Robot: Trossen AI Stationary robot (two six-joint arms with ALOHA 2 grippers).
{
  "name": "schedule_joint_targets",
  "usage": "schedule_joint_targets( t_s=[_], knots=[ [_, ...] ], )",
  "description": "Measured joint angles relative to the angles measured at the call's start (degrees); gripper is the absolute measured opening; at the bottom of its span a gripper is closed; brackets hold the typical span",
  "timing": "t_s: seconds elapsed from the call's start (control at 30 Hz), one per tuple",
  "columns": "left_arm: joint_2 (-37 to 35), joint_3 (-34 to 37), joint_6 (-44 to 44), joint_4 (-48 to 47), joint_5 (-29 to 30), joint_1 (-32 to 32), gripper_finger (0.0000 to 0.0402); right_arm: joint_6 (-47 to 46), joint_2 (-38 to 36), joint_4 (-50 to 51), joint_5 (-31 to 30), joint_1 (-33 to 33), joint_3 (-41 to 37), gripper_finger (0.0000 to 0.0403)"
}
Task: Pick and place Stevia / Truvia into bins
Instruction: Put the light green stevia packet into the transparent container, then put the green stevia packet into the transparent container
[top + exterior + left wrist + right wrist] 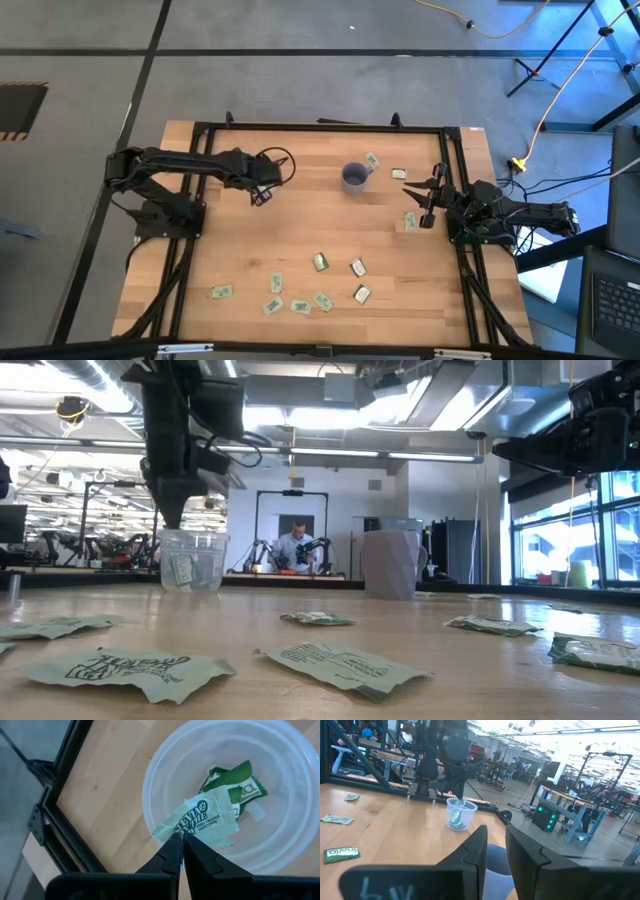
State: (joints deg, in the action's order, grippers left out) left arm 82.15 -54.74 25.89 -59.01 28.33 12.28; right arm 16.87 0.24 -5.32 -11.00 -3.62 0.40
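Observation:
My left gripper is over the clear plastic cup at the table's far left and is shut on a green-and-white sweetener packet. Another packet lies on the cup's bottom. The purple-grey mug stands near the far middle. My right gripper is open and empty, to the right of the mug, with a packet beside it on the table. Several more packets lie flat toward the near edge. My left gripper pinches the packet by one corner of its edge between its two fingertips. The fingers come from above, pointing down. The packet hangs below them in the cup's mouth, clear of the packet on the bottom, as the right wrist view also shows.
Two packets lie right of the mug near the far edge. A black frame rail runs along the table's edge beside the clear cup. A person sits in the room behind the table.

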Motion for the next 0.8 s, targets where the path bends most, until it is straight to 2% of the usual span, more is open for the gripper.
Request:
schedule_joint_targets(
  t_s=[0.2, 0.4, 0.63, 0.8],
  knots=[
    [0.0, 0.15, -2.26, 3.51, 0.06, -0.18, 0.0015, 0.08, 0.01, 0.0, 0.0, 0.0, 0.0, 0.0075],
    [0.0, 0.15, -5.95, 6.95, -1.67, -0.18, 0.0036, 0.1, -0.01, 0.0, 0.0, 0.0, 0.0, 0.0075],
    [0.0, 0.15, -6.15, 8.43, -2.16, -0.39, 0.0054, 0.1, -0.01, 0.0, 0.0, 0.0, 0.02, 0.0075],
    [0.0, 0.15, -11.49, 15.09, -6.68, -2.7, 0.0056, 0.12, -0.01, 0.0, 0.0, 0.0, 0.0, 0.0075]
  ],
)
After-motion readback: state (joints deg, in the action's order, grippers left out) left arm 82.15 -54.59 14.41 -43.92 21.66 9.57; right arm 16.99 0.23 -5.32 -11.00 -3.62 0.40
